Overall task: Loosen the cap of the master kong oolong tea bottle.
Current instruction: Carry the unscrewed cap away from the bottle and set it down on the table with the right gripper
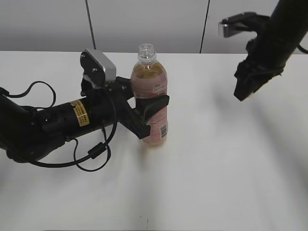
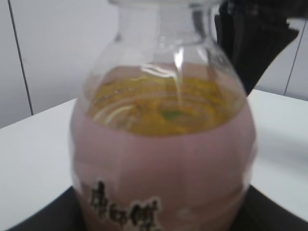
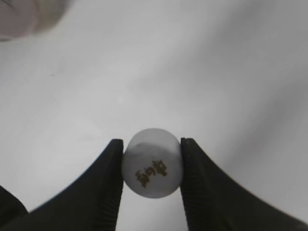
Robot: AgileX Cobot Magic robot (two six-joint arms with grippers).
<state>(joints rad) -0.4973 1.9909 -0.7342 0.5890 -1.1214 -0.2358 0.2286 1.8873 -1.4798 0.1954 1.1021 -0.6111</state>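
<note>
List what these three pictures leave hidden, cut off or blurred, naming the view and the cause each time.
- Exterior view: the cap is not visible in the right tool; dark fingers hide it.
- Left wrist view: the bottle mouth is cut off by the top edge; label print is blurred.
- Right wrist view: the cap print is small and tilted, hard to read.

- Cap [image 3: 152, 163]: small, round, white, dark print on top, pinched between the right gripper's [image 3: 152, 166] fingers [image 3: 108, 187].
- Master kong oolong tea bottle [image 1: 151, 98]: upright, neck bare, pink label, clamped between the left gripper's [image 1: 150, 114] fingers [image 1: 155, 103].

Left gripper [image 1: 150, 114] clamped on upright bottle [image 1: 150, 82] at label height; neck bare, uncapped. Right gripper [image 1: 248, 85] raised well right, above table [image 1: 231, 168].
</note>
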